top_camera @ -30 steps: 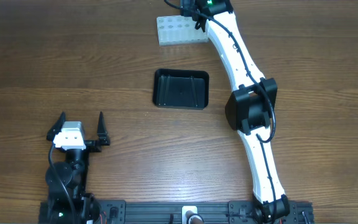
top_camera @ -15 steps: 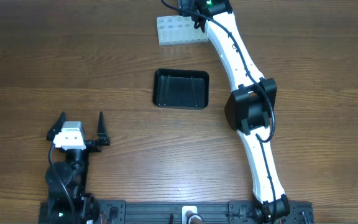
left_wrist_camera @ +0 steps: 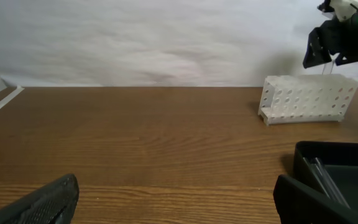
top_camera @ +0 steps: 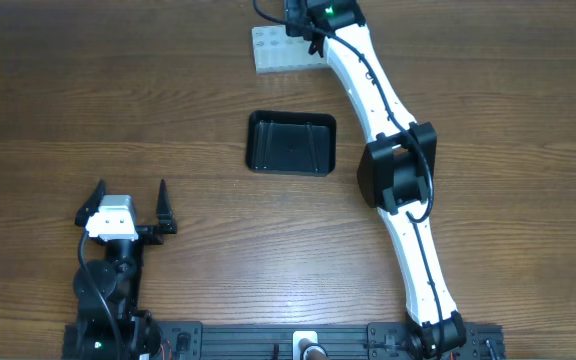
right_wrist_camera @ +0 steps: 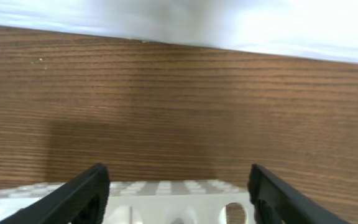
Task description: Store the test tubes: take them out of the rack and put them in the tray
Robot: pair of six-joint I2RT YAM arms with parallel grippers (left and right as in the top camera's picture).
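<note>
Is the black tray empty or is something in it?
Not empty. Thin clear test tubes lie inside the black tray, seen from the left wrist view.

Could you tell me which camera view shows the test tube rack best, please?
The left wrist view: the rack stands whole, side-on, its holes plain. The top view has it from above, its right end under the right arm. The right wrist view cuts it off at its top face.

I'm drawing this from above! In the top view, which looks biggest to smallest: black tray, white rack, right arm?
1. Right arm, by far.
2. Black tray.
3. White rack, a little smaller, though the arm hides part of it.
</note>
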